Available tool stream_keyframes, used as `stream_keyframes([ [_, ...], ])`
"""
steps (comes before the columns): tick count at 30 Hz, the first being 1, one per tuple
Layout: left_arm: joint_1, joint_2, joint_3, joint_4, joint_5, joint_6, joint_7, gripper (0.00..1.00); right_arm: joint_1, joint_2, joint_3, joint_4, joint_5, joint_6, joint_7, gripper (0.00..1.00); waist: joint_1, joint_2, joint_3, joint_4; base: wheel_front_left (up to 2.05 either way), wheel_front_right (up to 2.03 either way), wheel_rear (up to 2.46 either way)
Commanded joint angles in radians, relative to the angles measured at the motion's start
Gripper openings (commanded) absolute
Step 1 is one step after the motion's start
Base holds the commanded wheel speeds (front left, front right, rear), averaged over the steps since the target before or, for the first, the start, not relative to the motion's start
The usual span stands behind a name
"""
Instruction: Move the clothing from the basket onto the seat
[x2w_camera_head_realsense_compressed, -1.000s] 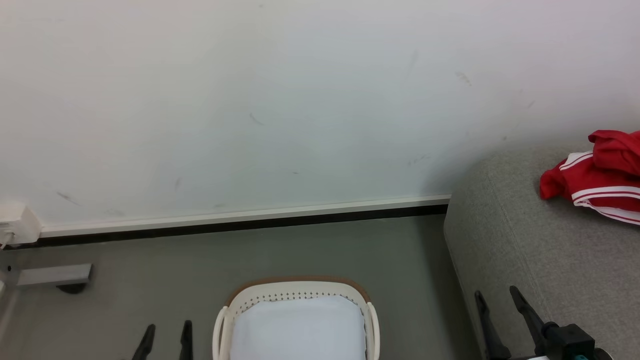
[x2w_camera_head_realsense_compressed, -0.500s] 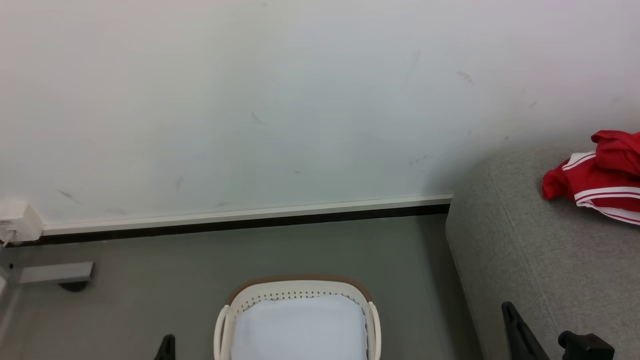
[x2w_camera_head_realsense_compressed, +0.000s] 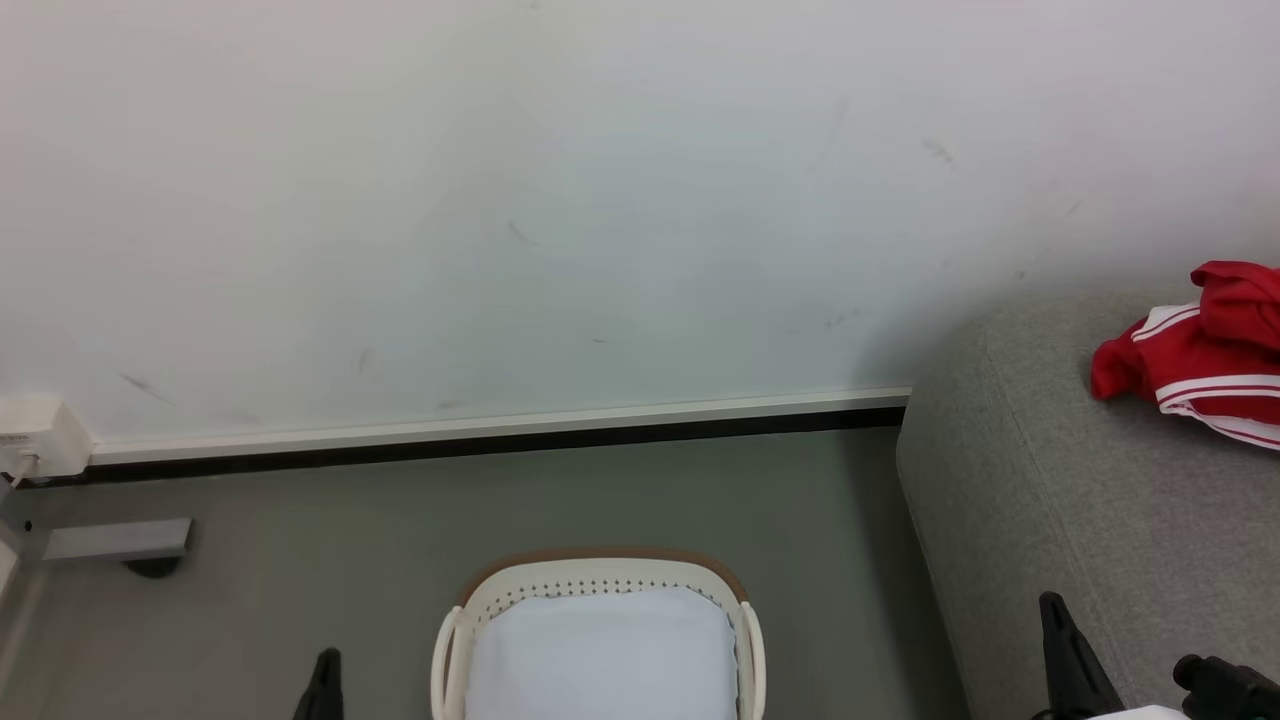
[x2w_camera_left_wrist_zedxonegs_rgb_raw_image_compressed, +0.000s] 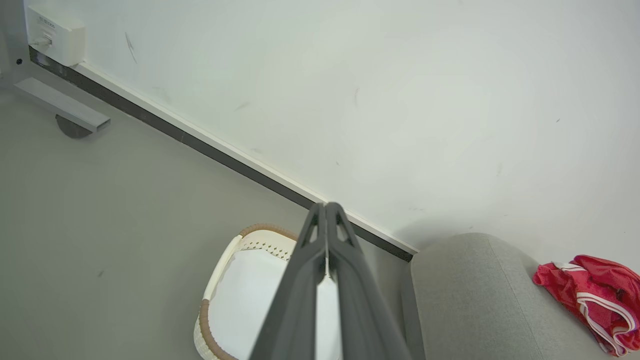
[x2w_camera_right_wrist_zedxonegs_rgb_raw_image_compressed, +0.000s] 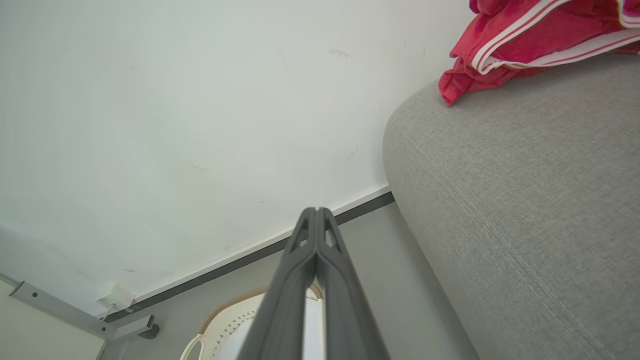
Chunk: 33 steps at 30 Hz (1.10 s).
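Note:
The red clothing (x2w_camera_head_realsense_compressed: 1205, 365) with white striped trim lies bunched on the grey seat (x2w_camera_head_realsense_compressed: 1080, 520) at the right, also seen in the left wrist view (x2w_camera_left_wrist_zedxonegs_rgb_raw_image_compressed: 595, 295) and the right wrist view (x2w_camera_right_wrist_zedxonegs_rgb_raw_image_compressed: 530, 40). The cream basket (x2w_camera_head_realsense_compressed: 600, 640) with a brown rim stands on the floor at bottom centre, showing its plain white liner. My left gripper (x2w_camera_head_realsense_compressed: 324, 682) is shut, left of the basket, with nothing between its fingers (x2w_camera_left_wrist_zedxonegs_rgb_raw_image_compressed: 325, 235). My right gripper (x2w_camera_head_realsense_compressed: 1065, 650) is shut in front of the seat, its fingers (x2w_camera_right_wrist_zedxonegs_rgb_raw_image_compressed: 316, 235) pressed together and holding nothing.
A white wall with a dark skirting strip (x2w_camera_head_realsense_compressed: 480, 445) runs behind the basket. A white wall box (x2w_camera_head_realsense_compressed: 35, 440) and a grey metal bar (x2w_camera_head_realsense_compressed: 115, 540) sit at the far left. Grey-green floor (x2w_camera_head_realsense_compressed: 600, 500) lies between wall, basket and seat.
Both grippers have gone from open to shut and dropped lower in the head view. The camera has shifted slightly; the clothing and basket have stayed put.

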Motion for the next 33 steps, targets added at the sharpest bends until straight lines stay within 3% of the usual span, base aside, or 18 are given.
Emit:
stream_keyframes([
  [1, -0.028, 0.006, 0.007, -0.017, -0.035, -0.003, 0.005, 0.00, -0.023, -0.008, -0.007, -0.020, 0.031, 0.000, 0.007, 0.00, -0.0001, -0.0001, 0.000, 0.000, 0.00, 0.00, 0.00],
  [33, -0.082, 0.009, 0.027, -0.035, -0.449, -0.006, 0.115, 0.00, -0.033, -0.012, -0.075, -0.075, 0.440, -0.001, 0.115, 0.00, -0.0001, -0.0001, 0.009, 0.016, 0.00, 0.00, 0.00],
])
